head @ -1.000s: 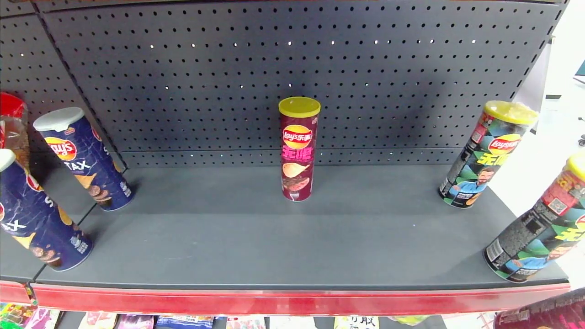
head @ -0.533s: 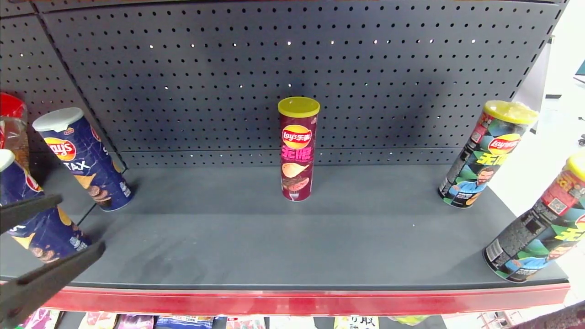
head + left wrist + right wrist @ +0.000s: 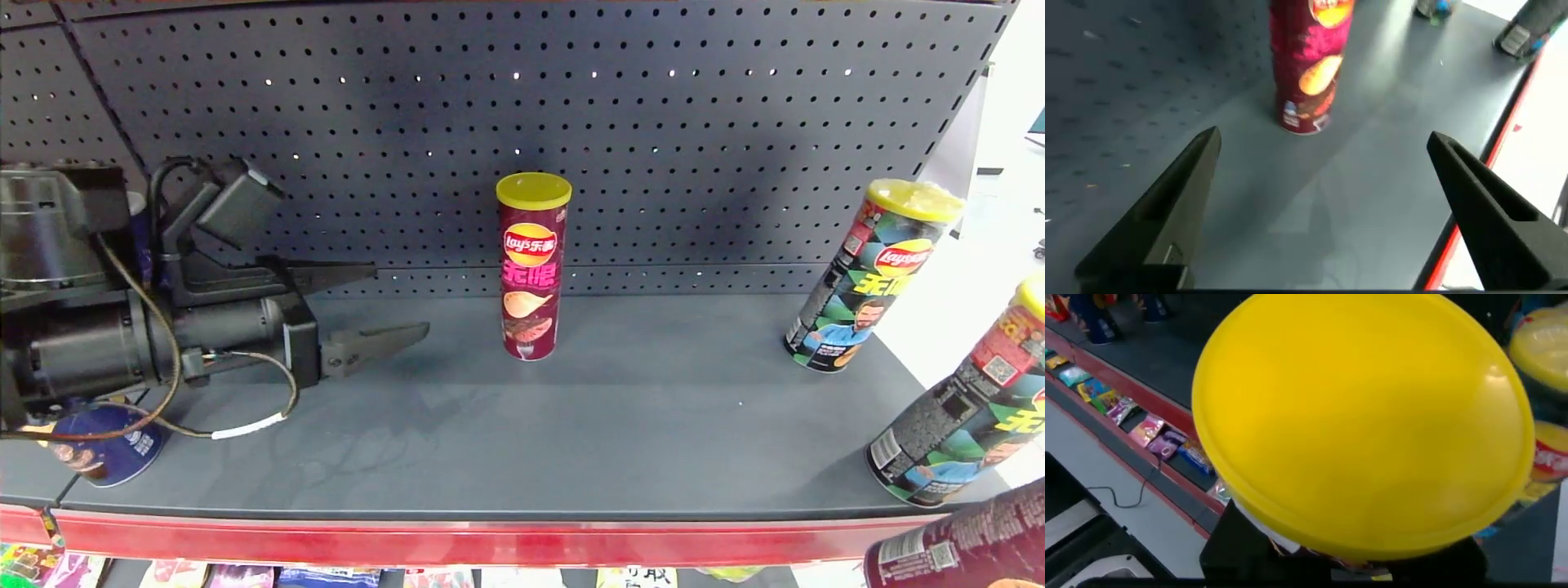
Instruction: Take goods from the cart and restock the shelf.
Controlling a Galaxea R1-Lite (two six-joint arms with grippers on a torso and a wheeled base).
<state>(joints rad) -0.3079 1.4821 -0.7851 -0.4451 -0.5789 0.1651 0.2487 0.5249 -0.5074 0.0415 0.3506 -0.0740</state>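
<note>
Maroon with a yellow lid, the upright can (image 3: 531, 269) stands on the grey shelf (image 3: 620, 425) close to the pegboard back (image 3: 571, 122), just ahead of the left hand (image 3: 400, 298) and apart from its fingertips. That hand hovers low over the shelf, its jaws spread wide with nothing between them. A second maroon can (image 3: 963, 539), also yellow-lidded, sits clamped in the right hand (image 3: 1339, 559), in front of the shelf's red front edge (image 3: 490, 539). Two green-and-black cans (image 3: 873, 278) stand well beyond the upright can from the left hand. A blue can (image 3: 106, 453) stands beneath the left arm.
</note>
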